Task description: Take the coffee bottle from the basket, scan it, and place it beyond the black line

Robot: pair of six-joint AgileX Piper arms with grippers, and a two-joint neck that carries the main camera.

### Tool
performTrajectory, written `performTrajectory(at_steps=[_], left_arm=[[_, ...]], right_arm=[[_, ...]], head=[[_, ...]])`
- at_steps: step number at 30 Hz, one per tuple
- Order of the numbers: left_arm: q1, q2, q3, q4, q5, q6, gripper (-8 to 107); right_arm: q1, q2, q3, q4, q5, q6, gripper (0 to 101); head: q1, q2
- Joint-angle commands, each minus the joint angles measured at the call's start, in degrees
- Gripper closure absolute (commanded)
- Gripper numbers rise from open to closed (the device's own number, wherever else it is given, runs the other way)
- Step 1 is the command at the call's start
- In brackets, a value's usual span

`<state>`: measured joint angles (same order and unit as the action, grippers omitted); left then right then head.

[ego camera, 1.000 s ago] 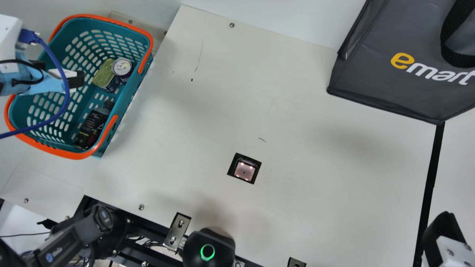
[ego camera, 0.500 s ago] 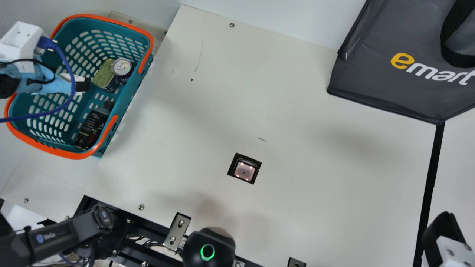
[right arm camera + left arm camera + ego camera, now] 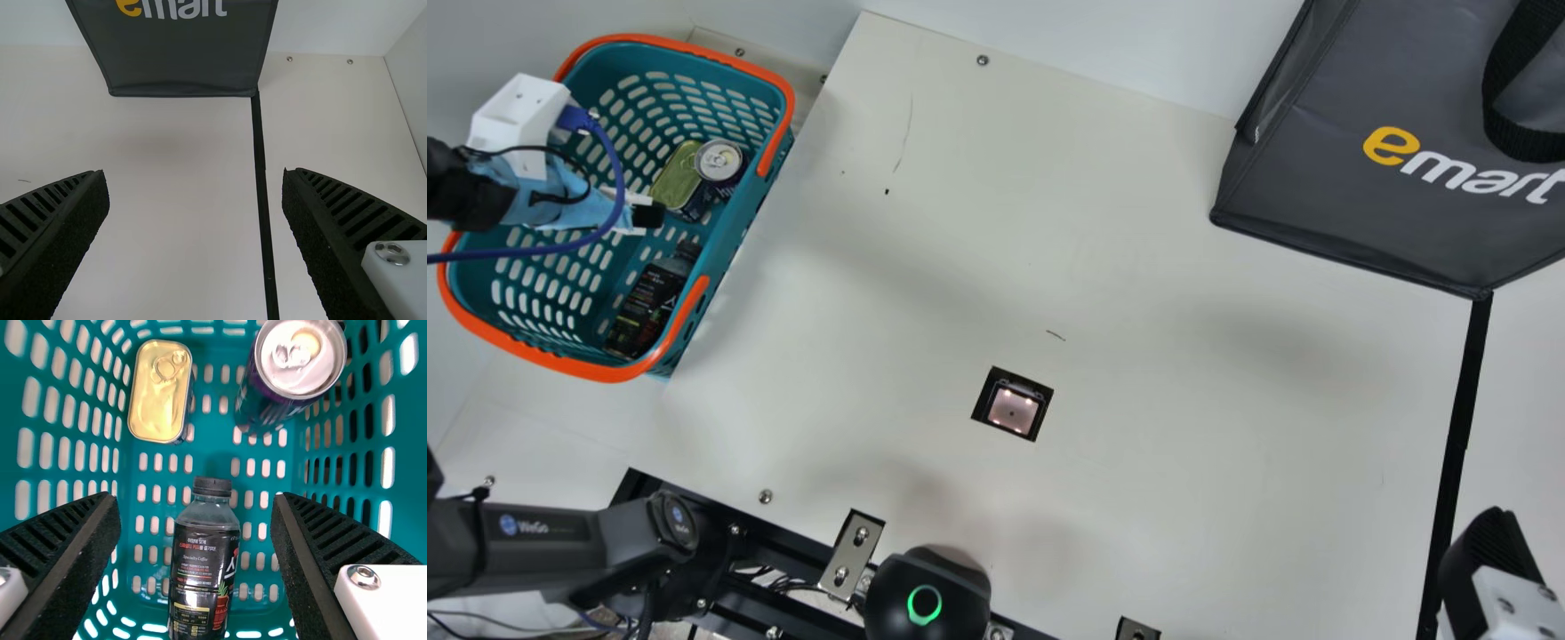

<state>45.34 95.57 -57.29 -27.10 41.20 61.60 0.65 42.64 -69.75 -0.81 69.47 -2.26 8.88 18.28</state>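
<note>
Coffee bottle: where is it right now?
In the main view, the coffee bottle lies in the teal basket at the left, near its right wall, below the flat tin and round can.

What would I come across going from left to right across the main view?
Teal basket with orange handles → square scanner window → dark grey bag.

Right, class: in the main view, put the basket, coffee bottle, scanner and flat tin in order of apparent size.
Largest to smallest:
1. Basket
2. Coffee bottle
Scanner and flat tin: too alike to rank.
</note>
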Motion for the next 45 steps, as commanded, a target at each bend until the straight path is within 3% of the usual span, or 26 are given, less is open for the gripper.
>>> performTrajectory(at_steps=[1, 45], left_arm=[[0.0, 1.1, 0.1, 0.3, -0.8, 0.3, 9], [-5.3, 18.5, 3.2, -5.0, -18.3, 7.5, 9]], right_arm=[[0.0, 0.0, 0.0, 0.0, 0.0, 0.0, 10], [0.0, 0.0, 0.0, 0.0, -0.1, 0.0, 10]], head=[[-1.0, 0.1], [-1.0, 0.1]])
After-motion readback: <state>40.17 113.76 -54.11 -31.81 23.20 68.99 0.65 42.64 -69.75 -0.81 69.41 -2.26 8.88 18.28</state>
